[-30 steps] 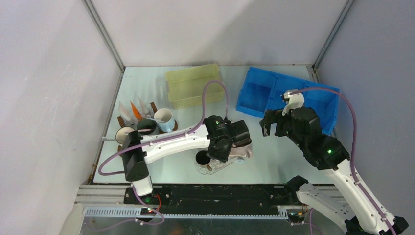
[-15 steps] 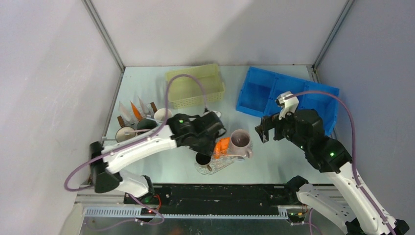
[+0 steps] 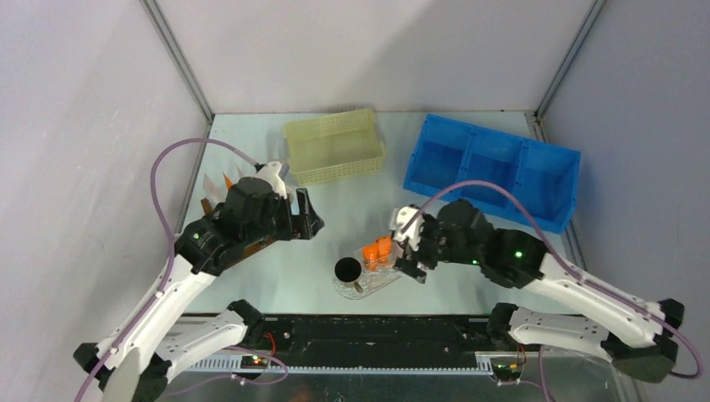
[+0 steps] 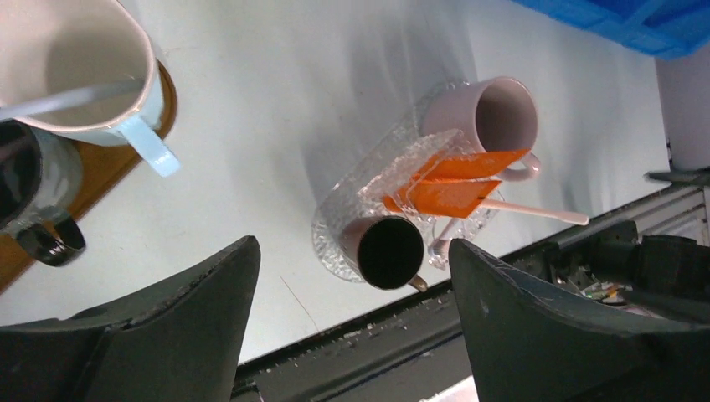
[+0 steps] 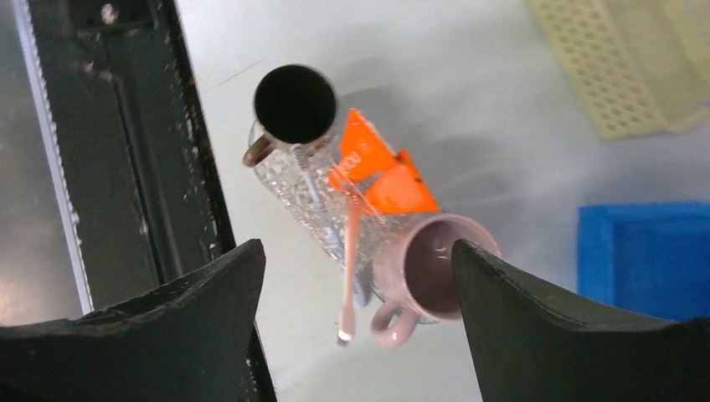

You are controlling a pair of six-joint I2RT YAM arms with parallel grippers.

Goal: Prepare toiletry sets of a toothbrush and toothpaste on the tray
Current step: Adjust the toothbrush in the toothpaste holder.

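Observation:
A clear glass tray [image 4: 333, 197] [image 3: 365, 287] [image 5: 295, 199] sits at the near middle of the table. On it stand a dark mug [image 4: 391, 251] [image 5: 295, 102] and a pink mug [image 4: 502, 117] [image 5: 431, 268]. Two orange tubes [image 4: 456, 180] [image 5: 377, 172] [image 3: 377, 250] and a pale pink toothbrush [image 4: 536, 211] [image 5: 350, 260] lie between the mugs. My left gripper [image 3: 306, 222] [image 4: 352, 335] is open and empty, off to the tray's left. My right gripper [image 3: 410, 251] [image 5: 356, 335] hangs open above the tray's right end, hiding the pink mug in the top view.
At the back left, a wooden board [image 4: 126, 159] carries a light blue mug [image 4: 75, 75] and a dark mug [image 4: 25, 184], with white and orange tubes [image 3: 216, 186] behind my left arm. A yellow basket [image 3: 335, 146] and a blue bin [image 3: 494, 167] stand at the back.
My left arm has pulled back left from the tray and opened, leaving an orange tube there. My right arm has swung from the blue bin down over the pink mug.

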